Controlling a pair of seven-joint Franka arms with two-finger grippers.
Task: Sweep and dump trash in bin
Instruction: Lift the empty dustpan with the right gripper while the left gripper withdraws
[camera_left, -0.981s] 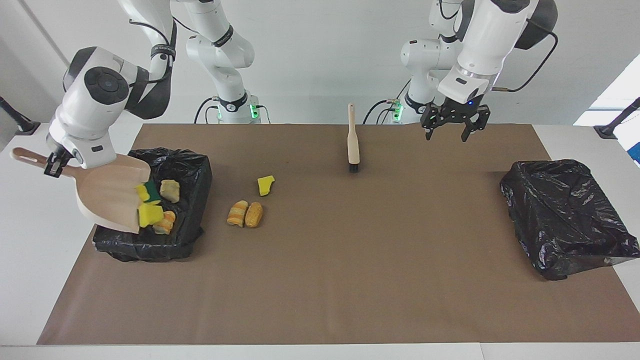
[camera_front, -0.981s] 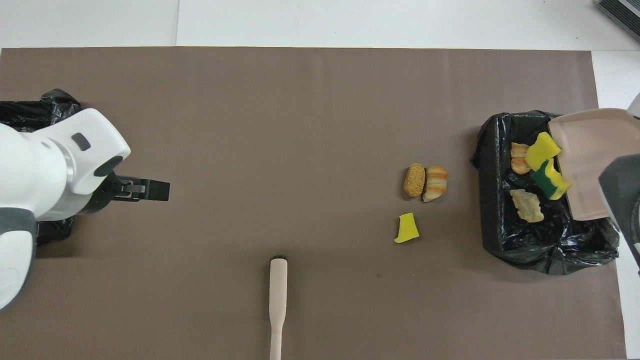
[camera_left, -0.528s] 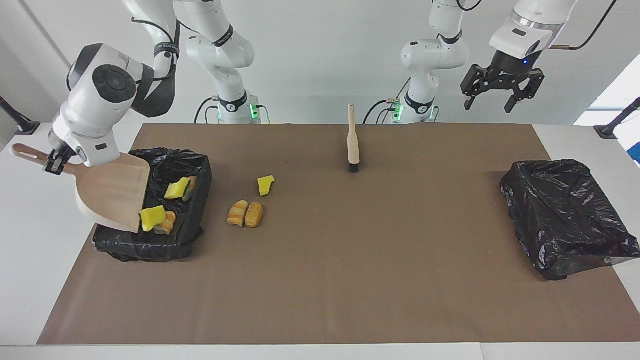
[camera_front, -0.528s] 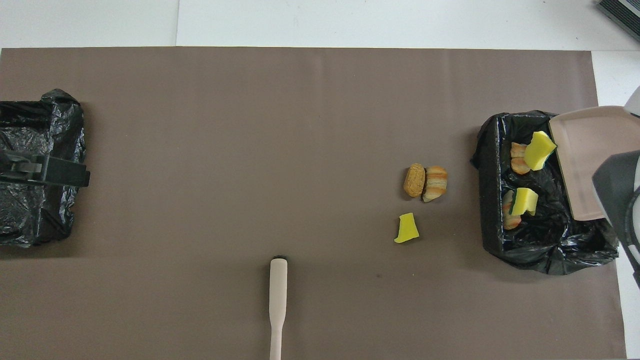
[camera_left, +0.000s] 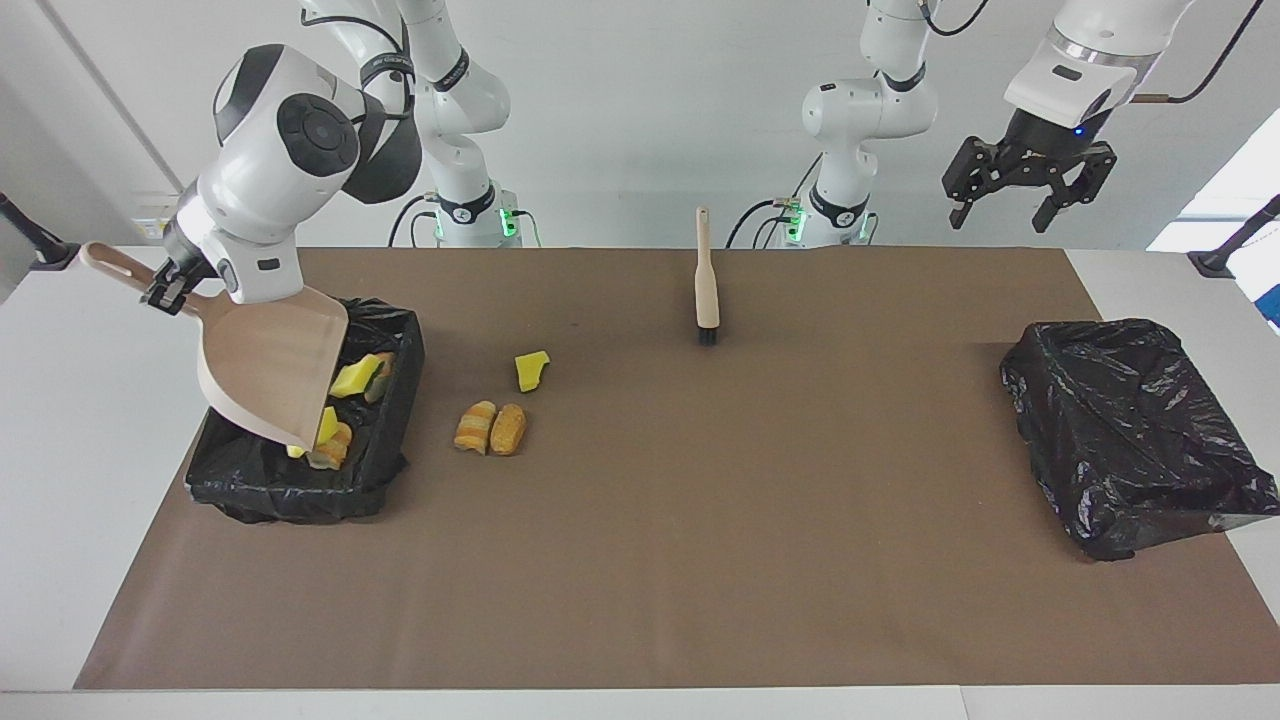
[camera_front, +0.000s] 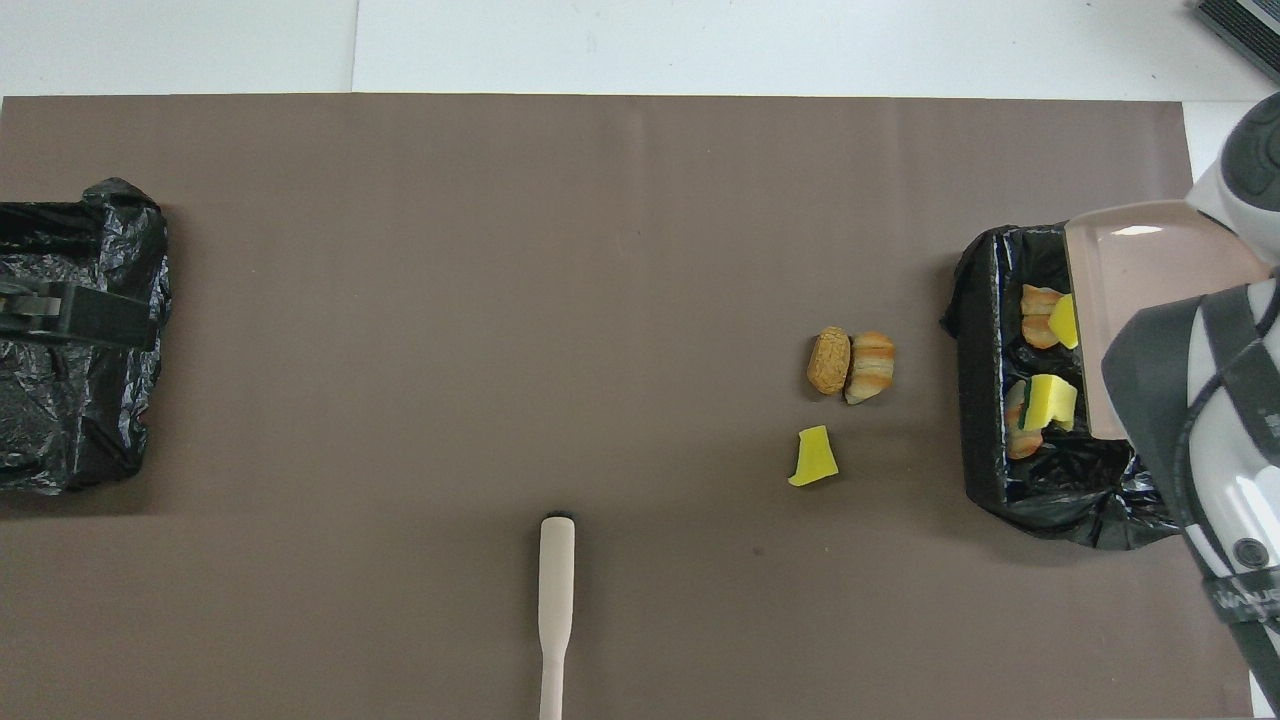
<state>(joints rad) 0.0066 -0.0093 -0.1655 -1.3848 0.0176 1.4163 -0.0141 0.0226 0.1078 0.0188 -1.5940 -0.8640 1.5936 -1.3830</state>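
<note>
My right gripper (camera_left: 160, 292) is shut on the handle of the beige dustpan (camera_left: 270, 375), which tilts steeply down with its lip inside the black-lined bin (camera_left: 395, 400) at the right arm's end. In that bin (camera_front: 985, 400) lie trash pieces: yellow sponge (camera_left: 355, 378) and two bread lumps (camera_left: 332, 452). On the mat beside the bin lie a yellow sponge scrap (camera_left: 531, 371) and two bread lumps (camera_left: 476, 427) (camera_left: 508, 429). My left gripper (camera_left: 1000, 222) hangs open and empty, high over the second bin.
The beige brush (camera_left: 706, 285) lies on the mat near the robots at mid-table, bristles pointing away from them. A second black-lined bin (camera_left: 1130, 430) stands at the left arm's end. A brown mat (camera_left: 700, 560) covers the table.
Two sponge pieces slid off the dustpan into the bin. The right arm then tipped the dustpan steeper over the bin. My left gripper rose and swung out over the second bin.
</note>
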